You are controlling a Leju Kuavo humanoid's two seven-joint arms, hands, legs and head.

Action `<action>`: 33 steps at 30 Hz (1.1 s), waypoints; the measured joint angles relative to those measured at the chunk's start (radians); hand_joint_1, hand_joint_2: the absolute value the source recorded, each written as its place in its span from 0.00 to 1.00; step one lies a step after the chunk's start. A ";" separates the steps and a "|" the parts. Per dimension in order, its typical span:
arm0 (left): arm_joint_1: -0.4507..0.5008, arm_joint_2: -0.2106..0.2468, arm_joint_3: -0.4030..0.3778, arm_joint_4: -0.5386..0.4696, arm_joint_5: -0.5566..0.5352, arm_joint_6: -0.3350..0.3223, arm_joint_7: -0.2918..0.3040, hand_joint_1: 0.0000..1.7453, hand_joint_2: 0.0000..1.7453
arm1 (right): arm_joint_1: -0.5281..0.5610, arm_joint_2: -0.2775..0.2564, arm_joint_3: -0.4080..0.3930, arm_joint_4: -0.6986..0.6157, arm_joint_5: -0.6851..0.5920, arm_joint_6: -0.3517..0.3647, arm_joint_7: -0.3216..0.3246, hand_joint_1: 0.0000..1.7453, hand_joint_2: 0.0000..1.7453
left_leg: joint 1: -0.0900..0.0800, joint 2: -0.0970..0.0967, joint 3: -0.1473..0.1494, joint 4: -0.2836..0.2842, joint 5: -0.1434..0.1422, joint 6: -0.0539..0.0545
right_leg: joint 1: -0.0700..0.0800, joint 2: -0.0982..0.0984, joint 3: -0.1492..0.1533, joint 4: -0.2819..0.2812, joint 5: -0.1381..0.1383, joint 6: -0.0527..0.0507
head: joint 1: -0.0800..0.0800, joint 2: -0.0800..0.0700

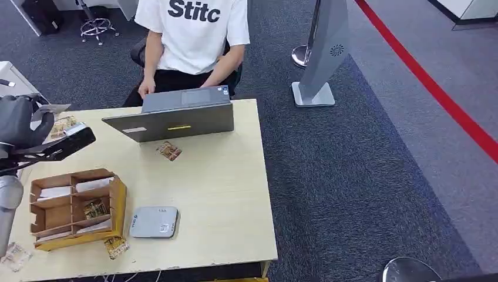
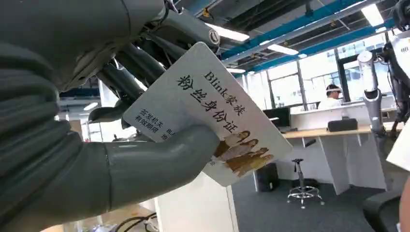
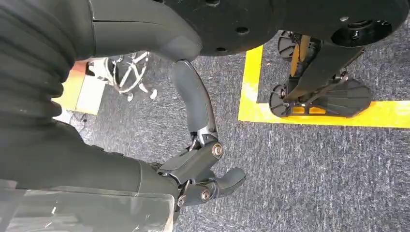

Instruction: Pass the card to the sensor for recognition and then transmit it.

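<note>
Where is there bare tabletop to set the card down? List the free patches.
Largest free patch: the table's right half, between the laptop, the grey sensor and the right edge. A smaller strip lies between the laptop and the cardboard organizer. The left side is crowded: organizer, scattered packets, and the left hand holding the card.

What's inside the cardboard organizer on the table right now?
The cardboard organizer holds white cards in its far compartments and a patterned card in a middle one. The near compartments' contents are partly hidden by the dividers, so I can't tell.
</note>
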State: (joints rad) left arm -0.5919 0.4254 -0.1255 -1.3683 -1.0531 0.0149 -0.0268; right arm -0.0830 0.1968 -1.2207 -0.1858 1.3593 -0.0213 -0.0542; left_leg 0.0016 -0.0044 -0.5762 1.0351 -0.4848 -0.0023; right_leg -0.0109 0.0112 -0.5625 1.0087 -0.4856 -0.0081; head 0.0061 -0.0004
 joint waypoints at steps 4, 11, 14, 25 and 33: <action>0.257 -0.131 -0.011 -0.183 0.032 0.130 -0.226 1.00 1.00 | 0.004 0.009 -0.003 0.000 -0.034 -0.016 0.006 0.00 1.00 | -0.009 0.001 0.006 -0.002 -0.003 0.005 | -0.008 0.002 0.004 -0.001 -0.004 0.004 | -0.005 0.000; 0.546 -0.210 -0.174 -0.298 0.085 0.296 -0.093 1.00 1.00 | 0.013 0.014 -0.006 -0.001 -0.049 -0.018 0.005 0.00 1.00 | -0.008 0.005 0.003 -0.001 -0.007 0.006 | -0.008 0.006 0.000 -0.001 -0.005 0.008 | -0.001 0.000; 0.588 -0.227 -0.174 -0.314 0.097 0.259 -0.121 1.00 1.00 | 0.013 0.014 -0.006 -0.002 -0.048 -0.020 0.004 0.00 1.00 | -0.008 0.005 0.003 -0.001 -0.007 0.006 | -0.008 0.006 0.000 -0.001 -0.005 0.008 | -0.002 0.000; 0.625 -0.253 -0.174 -0.320 0.102 0.211 -0.109 1.00 1.00 | 0.013 0.014 -0.006 -0.002 -0.044 -0.018 0.003 0.00 1.00 | -0.008 0.005 0.003 -0.001 -0.006 0.006 | -0.007 0.005 0.001 0.000 -0.005 0.008 | -0.001 0.000; 0.624 -0.259 -0.173 -0.269 0.090 0.196 -0.078 1.00 1.00 | 0.013 0.014 -0.006 -0.002 -0.043 -0.018 0.009 0.00 1.00 | -0.008 0.005 0.003 -0.001 -0.006 0.006 | -0.007 0.004 0.001 0.000 -0.005 0.008 | -0.002 0.000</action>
State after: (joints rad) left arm 0.0325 0.1663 -0.2987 -1.6376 -0.9633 0.2113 -0.1045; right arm -0.0697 0.2106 -1.2264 -0.1873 1.3165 -0.0397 -0.0454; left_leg -0.0064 0.0002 -0.5735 1.0337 -0.4905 0.0042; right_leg -0.0183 0.0156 -0.5616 1.0086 -0.4903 -0.0006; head 0.0042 -0.0004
